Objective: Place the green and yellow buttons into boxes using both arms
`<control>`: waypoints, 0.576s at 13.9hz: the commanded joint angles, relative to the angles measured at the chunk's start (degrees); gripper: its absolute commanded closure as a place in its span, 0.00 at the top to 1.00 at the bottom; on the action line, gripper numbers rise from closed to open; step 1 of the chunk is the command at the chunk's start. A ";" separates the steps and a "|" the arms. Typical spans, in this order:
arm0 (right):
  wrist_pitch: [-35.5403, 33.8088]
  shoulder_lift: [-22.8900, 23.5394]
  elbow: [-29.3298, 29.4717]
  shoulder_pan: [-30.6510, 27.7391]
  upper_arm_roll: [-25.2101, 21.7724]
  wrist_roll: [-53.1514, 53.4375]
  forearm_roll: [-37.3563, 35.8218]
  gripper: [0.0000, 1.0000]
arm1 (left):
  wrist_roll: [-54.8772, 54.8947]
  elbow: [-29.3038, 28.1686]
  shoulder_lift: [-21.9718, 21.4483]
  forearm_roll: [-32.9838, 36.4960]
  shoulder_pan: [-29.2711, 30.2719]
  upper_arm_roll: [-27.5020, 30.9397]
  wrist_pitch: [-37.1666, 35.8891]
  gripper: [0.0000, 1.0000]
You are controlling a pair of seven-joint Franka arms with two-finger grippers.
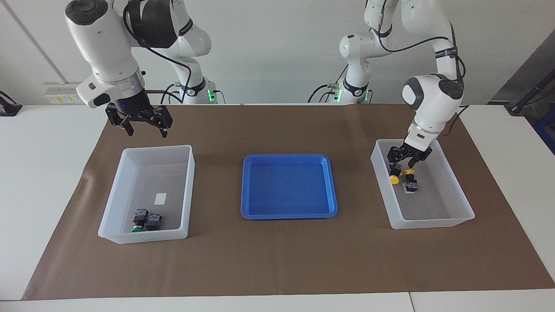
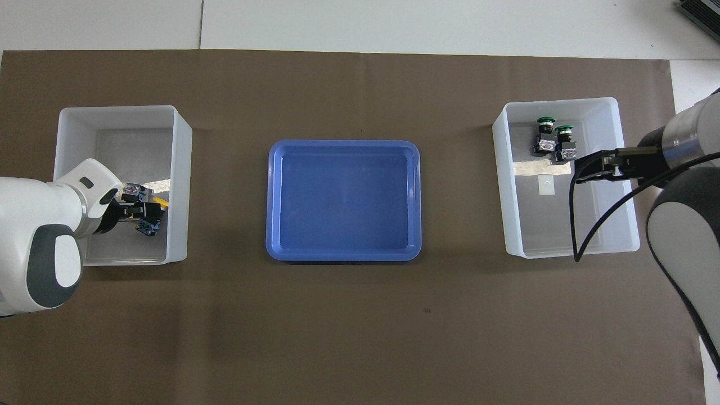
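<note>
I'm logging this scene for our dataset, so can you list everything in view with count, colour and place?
green buttons: two, green caps, black bodies, in the box at the right arm's end.
yellow buttons: two, yellow caps, in the other box, at the left arm's end.
tray: one, blue, between the boxes.
paper sheet: one, brown, under everything.
left gripper: black, lowered inside its box at the yellow buttons.
right gripper: black, open, raised over its box's edge.

No lettering is legible anywhere (the box labels look blank).
</note>
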 commanded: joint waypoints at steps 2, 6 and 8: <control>-3.53 0.36 2.96 -1.07 0.19 -2.17 1.01 1.00 | 1.58 8.04 0.25 -0.91 0.04 0.51 -7.90 1.00; -3.98 0.97 4.21 -0.99 0.10 -4.28 0.57 1.00 | 1.49 19.04 0.08 -0.21 -0.22 0.51 -19.77 1.00; -3.89 0.97 4.12 -0.90 0.10 -3.93 0.57 1.00 | 1.58 23.87 -0.35 1.19 -0.57 -0.10 -27.68 1.00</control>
